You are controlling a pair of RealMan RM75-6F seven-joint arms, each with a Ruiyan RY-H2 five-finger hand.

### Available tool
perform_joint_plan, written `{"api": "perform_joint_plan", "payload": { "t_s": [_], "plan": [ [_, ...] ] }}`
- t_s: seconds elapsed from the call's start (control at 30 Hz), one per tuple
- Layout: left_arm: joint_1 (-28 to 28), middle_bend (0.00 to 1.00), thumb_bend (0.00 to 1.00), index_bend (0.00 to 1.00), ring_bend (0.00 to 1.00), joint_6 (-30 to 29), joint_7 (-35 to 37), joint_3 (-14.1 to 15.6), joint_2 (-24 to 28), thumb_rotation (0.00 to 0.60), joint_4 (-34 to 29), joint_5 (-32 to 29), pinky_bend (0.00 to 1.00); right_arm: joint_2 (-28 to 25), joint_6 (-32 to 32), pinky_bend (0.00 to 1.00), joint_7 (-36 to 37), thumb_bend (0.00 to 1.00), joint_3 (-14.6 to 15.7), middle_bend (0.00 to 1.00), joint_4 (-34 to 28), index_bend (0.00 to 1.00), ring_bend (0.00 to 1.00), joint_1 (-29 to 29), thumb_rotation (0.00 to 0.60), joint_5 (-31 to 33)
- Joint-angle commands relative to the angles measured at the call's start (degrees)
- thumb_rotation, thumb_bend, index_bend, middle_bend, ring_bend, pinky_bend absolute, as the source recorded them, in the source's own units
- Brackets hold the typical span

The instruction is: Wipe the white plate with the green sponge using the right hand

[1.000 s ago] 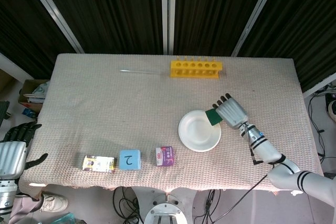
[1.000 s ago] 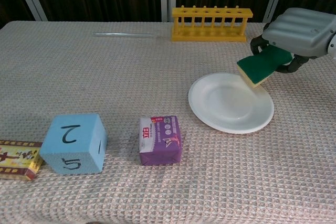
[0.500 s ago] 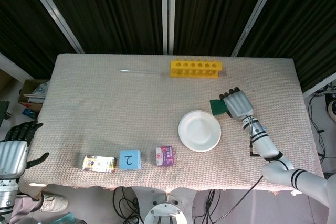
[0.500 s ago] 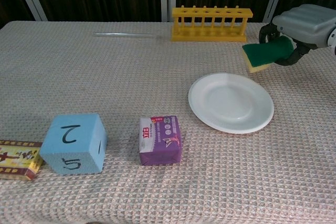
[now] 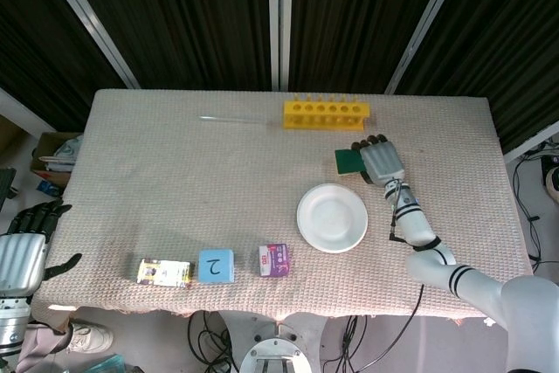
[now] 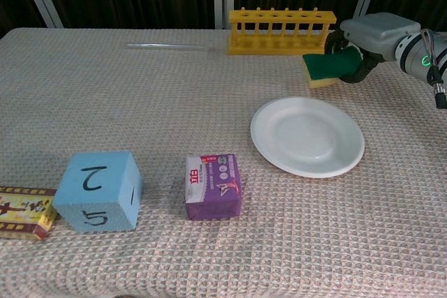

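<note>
My right hand [image 6: 369, 33] had opened to let go of the green sponge [image 6: 327, 68], near the yellow rack [image 6: 281, 31]. The white plate [image 6: 307, 137] lay on the desk, nearer me, well apart from the sponge.

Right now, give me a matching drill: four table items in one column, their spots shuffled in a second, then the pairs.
Column 1:
1. green sponge
2. white plate
3. yellow rack
4. blue cube

Column 2:
A. far edge, centre
B. by the open right hand, beyond the plate
C. near edge, left of the purple packet
D. flat on the cloth, nothing on it

Pairs: 1-B, 2-D, 3-A, 4-C
</note>
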State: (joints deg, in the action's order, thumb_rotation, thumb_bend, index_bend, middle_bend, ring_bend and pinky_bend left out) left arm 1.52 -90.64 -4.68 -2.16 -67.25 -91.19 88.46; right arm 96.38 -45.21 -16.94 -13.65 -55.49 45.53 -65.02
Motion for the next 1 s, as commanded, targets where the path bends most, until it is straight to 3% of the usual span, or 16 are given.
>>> {"api": "perform_joint_plan", "payload": {
  "t_s": [0.03, 0.17, 0.3, 0.63, 0.83, 1.0],
  "plan": [
    [-0.1, 0.18, 0.01, 0.22, 0.17, 0.0, 0.1, 0.0, -0.1, 0.6, 0.1, -0.1, 0.19, -0.4, 4.1, 0.07, -3.2, 0.13, -0.2, 0.04, -0.9, 0.0, 0.0, 1.2, 0.6, 3.8],
    [-0.1, 0.18, 0.01, 0.22, 0.17, 0.0, 0.5, 0.0, -0.2, 0.6, 0.6, -0.3, 0.19, -2.5, 2.8, 0.02, -3.8, 0.07, 0.3, 0.0, -4.3, 0.0, 0.0, 0.2, 0.6, 4.4],
    [0.0, 0.18, 0.01, 0.22, 0.17, 0.1, 0.7, -0.2, -0.1, 0.6, 0.9, -0.4, 0.19, -8.6, -2.9, 0.02, -1.7, 0.07, 1.0, 0.0, -12.9, 0.0, 0.0, -3.3, 0.6, 1.5],
    [0.3, 0.18, 0.01, 0.22, 0.17, 0.3, 0.5, -1.6, 0.3, 0.6, 1.5, -2.6, 0.19, -29.7, -26.2, 0.03, 6.9, 0.17, 5.4, 0.04, -36.2, 0.0, 0.0, -20.9, 0.6, -8.2],
    [0.7, 0.18, 0.01, 0.22, 0.17, 1.2, -0.5, -1.9, 0.7, 0.6, 0.4, -3.3, 0.19, -34.9, -35.8, 0.03, 12.4, 0.18, 9.2, 0.05, -40.5, 0.0, 0.0, -29.5, 0.6, -13.1],
    [1.1, 0.18, 0.01, 0.22, 0.17, 1.6, -1.4, -1.9, 0.6, 0.6, -0.3, -3.4, 0.19, -35.0, -39.6, 0.03, 14.2, 0.18, 10.5, 0.05, -40.2, 0.0, 0.0, -32.9, 0.6, -15.7]
  ]
}}
